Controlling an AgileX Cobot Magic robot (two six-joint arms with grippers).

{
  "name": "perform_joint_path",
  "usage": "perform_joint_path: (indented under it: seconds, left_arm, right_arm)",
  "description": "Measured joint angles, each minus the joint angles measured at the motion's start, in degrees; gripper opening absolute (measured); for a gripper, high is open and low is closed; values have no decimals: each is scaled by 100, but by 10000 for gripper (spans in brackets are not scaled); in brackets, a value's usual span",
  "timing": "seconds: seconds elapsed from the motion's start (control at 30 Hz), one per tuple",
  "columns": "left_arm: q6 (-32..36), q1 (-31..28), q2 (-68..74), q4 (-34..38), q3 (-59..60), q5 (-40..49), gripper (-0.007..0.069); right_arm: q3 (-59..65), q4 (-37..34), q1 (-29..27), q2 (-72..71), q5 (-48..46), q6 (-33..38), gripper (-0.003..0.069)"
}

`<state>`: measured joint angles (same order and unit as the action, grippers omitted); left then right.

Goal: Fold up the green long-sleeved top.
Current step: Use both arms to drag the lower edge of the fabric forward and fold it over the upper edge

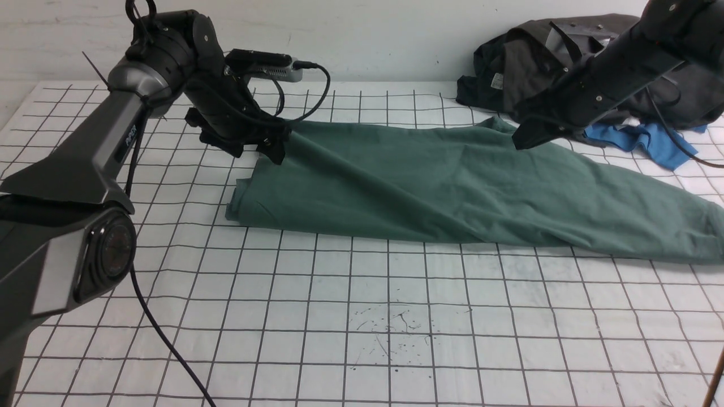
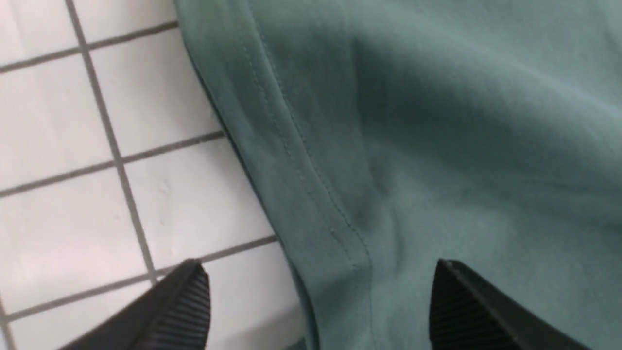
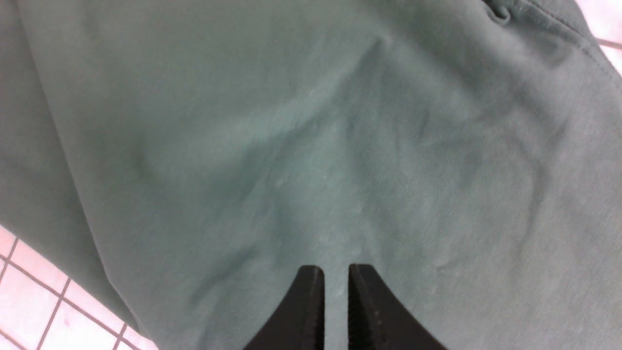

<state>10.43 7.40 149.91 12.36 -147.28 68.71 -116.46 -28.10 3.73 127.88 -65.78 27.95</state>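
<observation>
Spreading left gripper (image 2: 320, 306) jaws wide; right gripper (image 3: 336, 306) slightly apart | green top (image 1: 396, 181) folded over itself

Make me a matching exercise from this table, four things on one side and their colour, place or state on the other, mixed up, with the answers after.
1. Sage-green cotton top
2. Small bright blue garment
3. Left black gripper
4. Dark grey-black garments

A. Jaws wide apart at a hemmed edge
B. Heaped at the far right
C. Stretched across the table, loosely folded over
D. Peeking out beneath a darker heap

Pairs: 1-C, 2-D, 3-A, 4-B
</observation>
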Motion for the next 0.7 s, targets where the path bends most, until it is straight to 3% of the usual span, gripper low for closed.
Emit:
perform_joint_path:
  seconds: [0.1,0.23,0.27,0.37,0.43,0.7]
  left_arm:
    - [-29,0,135,125,0,0,509]
    - [-39,0,266,358,-7,-169,298]
    - [-39,0,266,358,-7,-177,286]
    - [-43,0,266,395,-99,-165,72]
    - [-43,0,236,411,-259,-77,20]
    - [-27,0,-388,428,-428,242,2]
  right_arm:
    - [0,0,0,0,0,1,68]
    - [6,0,0,0,0,6,69]
    - [6,0,0,0,0,6,69]
    - [11,0,0,0,-64,6,69]
    - [11,0,0,0,-89,6,69]
    - [11,-28,0,0,-217,6,69]
